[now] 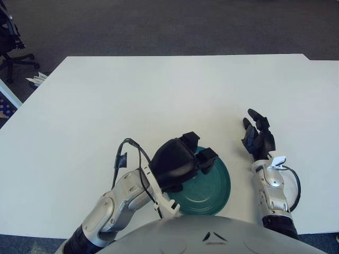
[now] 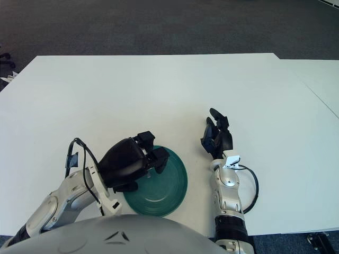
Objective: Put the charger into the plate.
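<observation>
The plate [image 1: 212, 190] was a round, dark-green shallow dish, upright near the table's front edge. Its left part was covered from view. The charger could not be made out, possibly hidden there.

Left hand [image 1: 183, 161] over plate [image 1: 212, 193]

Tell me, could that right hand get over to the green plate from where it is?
Probably yes. The right hand shows just right of the plate with bare table between them. But the left hand already hangs over the plate's left rim, so the two might crowd each other.
</observation>
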`<state>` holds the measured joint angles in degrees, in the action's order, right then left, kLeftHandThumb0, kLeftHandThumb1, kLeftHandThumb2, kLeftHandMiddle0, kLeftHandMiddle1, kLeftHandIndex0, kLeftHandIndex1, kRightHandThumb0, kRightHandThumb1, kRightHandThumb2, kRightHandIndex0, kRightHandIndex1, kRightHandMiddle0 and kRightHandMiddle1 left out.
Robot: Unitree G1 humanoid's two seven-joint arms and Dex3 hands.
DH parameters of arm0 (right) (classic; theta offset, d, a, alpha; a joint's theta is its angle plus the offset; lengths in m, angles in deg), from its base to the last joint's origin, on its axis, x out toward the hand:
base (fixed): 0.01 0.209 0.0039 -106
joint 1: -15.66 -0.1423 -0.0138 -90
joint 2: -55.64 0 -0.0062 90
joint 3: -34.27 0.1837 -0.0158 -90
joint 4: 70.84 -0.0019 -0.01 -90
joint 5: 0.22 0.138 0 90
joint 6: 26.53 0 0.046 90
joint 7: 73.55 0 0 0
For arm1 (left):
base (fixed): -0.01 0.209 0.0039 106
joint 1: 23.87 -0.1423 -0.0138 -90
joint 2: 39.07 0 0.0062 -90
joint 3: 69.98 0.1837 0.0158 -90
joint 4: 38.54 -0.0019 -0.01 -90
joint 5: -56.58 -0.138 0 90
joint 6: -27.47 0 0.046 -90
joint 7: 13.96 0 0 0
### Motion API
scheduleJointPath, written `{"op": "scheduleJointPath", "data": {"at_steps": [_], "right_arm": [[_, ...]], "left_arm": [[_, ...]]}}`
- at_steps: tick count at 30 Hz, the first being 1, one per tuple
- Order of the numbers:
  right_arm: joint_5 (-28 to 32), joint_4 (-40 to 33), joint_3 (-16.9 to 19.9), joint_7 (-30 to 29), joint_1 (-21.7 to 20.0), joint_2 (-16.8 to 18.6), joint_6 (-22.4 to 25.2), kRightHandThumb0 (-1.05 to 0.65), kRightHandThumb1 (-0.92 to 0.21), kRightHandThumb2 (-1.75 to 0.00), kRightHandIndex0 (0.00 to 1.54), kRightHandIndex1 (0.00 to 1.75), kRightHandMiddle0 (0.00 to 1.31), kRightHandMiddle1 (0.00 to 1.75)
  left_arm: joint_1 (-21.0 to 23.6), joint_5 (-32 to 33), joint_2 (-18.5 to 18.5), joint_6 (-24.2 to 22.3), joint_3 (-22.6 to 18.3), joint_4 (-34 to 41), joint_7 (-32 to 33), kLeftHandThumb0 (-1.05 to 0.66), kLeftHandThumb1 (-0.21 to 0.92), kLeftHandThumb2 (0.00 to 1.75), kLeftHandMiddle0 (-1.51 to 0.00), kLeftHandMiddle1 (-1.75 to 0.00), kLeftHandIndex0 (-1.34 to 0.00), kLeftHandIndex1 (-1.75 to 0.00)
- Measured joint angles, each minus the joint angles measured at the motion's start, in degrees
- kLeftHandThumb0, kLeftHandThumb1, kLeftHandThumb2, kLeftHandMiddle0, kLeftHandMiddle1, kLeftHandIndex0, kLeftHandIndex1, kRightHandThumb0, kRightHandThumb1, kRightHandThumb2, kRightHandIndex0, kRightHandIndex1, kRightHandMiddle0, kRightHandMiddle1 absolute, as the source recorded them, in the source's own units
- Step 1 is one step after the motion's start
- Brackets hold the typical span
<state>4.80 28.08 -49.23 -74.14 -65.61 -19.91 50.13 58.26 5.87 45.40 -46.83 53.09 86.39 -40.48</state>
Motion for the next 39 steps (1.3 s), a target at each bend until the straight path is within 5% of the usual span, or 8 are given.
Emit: {"op": "scheduleJointPath", "data": {"at_steps": [9, 23, 25, 27, 29, 32, 36, 39], "right_arm": [[0.11, -0.41, -0.33, 0.01, 0.06, 0.33, 0.48, -0.77, -0.92, -0.86, 0.28, 0.0, 0.0, 0.59], [0.09, -1.52, -0.68, -0.43, 0.14, 1.02, 2.01, -0.76, -0.92, -0.86, 0.27, 0.0, 0.0, 0.59], [0.09, -1.61, -0.72, -0.64, 0.13, 1.09, 2.17, -0.76, -0.92, -0.87, 0.27, 0.0, 0.0, 0.59], [0.06, -1.63, -0.76, -0.75, 0.12, 1.13, 2.23, -0.76, -0.92, -0.87, 0.27, 0.0, 0.0, 0.6], [0.0, -1.63, -0.81, -0.86, 0.08, 1.15, 2.26, -0.77, -0.92, -0.87, 0.27, 0.0, 0.0, 0.6], [-0.09, -1.58, -0.94, -1.24, -0.02, 1.17, 2.29, -0.77, -0.92, -0.86, 0.26, 0.0, 0.0, 0.6], [-0.37, -1.41, -1.16, -1.54, -0.28, 1.17, 2.4, -0.78, -0.92, -0.86, 0.27, 0.0, 0.0, 0.6], [-0.69, -1.32, -1.37, -1.83, -0.52, 1.17, 2.63, -0.78, -0.92, -0.85, 0.27, 0.01, 0.0, 0.59]], "left_arm": [[0.5, 6.33, 0.02, -4.01, 1.35, -0.01, -7.57, -0.44, 0.47, 1.11, -1.15, -1.75, -0.5, -1.75], [3.2, 13.16, 0.44, -5.02, 3.44, -1.83, -11.57, -0.43, 0.52, 0.86, -1.09, -1.75, -0.64, -1.47], [3.26, 14.02, 0.32, -5.02, 3.3, -1.71, -11.66, -0.41, 0.64, 0.74, -1.01, -1.75, -0.54, -1.53], [3.08, 14.4, 0.28, -5.01, 2.99, -1.35, -11.49, -0.61, 0.78, 0.59, -0.82, -1.75, -0.4, -1.51], [2.69, 14.43, 0.33, -5.02, 2.66, -1.1, -10.78, -0.77, 0.86, 0.54, -0.48, -1.75, -0.26, -1.49], [1.85, 14.3, 0.45, -5.07, 2.22, -0.87, -9.7, -0.91, 0.9, 0.62, -0.25, -1.44, -0.09, -1.37], [1.1, 13.44, 0.54, -5.06, 1.75, -0.57, -8.11, -0.98, 0.92, 0.71, -0.26, -0.94, -0.02, -1.05], [0.86, 12.22, 0.6, -4.78, 1.51, -0.37, -6.45, -1.0, 0.92, 0.78, -0.28, -0.72, -0.01, -0.96]]}}
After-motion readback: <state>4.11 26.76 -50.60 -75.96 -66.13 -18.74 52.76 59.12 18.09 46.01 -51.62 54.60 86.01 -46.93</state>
